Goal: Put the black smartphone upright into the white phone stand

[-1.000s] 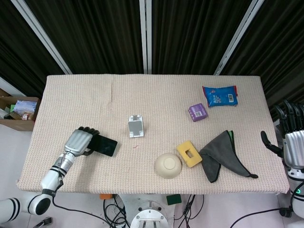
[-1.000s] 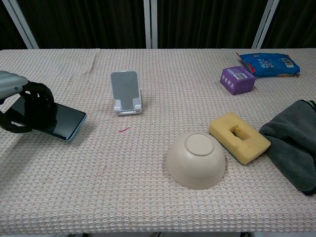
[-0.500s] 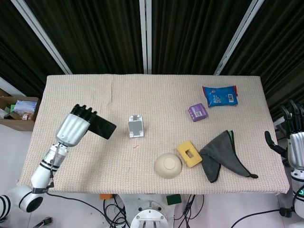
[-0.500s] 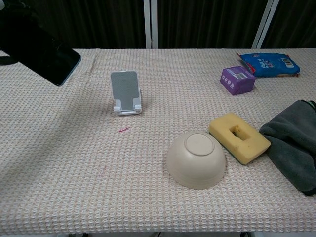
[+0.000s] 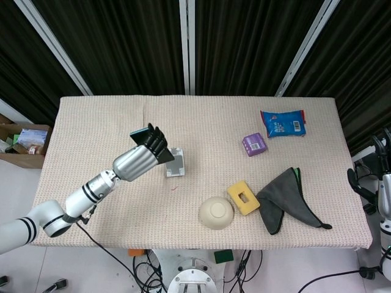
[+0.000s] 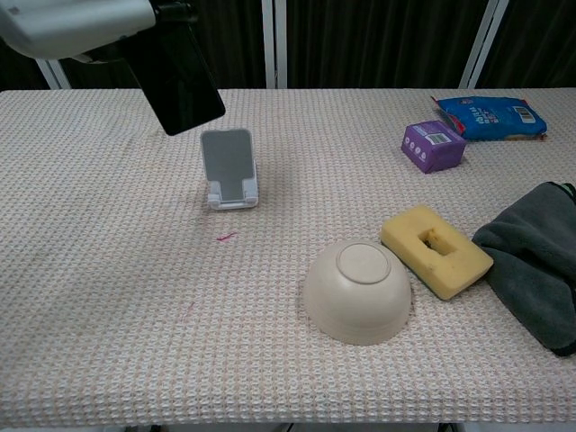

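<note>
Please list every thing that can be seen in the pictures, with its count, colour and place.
smartphone: 1, black, held in the air above the stand
phone stand: 1, white, left of table centre
bowl: 1, beige, upside down, front centre
sponge: 1, yellow, right of bowl
cloth: 1, dark grey, right edge
box: 1, purple, back right
packet: 1, blue, far back right
left hand: holds the smartphone
right hand: off the table's right edge

Stand: white phone stand (image 6: 228,170) left of centre on the cloth-covered bench (image 6: 108,297).
Phone: black smartphone (image 6: 176,79) in left robot hand (image 5: 148,153), raised above the stand.
Bowl: upturned beige bowl (image 6: 357,291) near front, yellow sponge block (image 6: 436,249) to its right.
</note>
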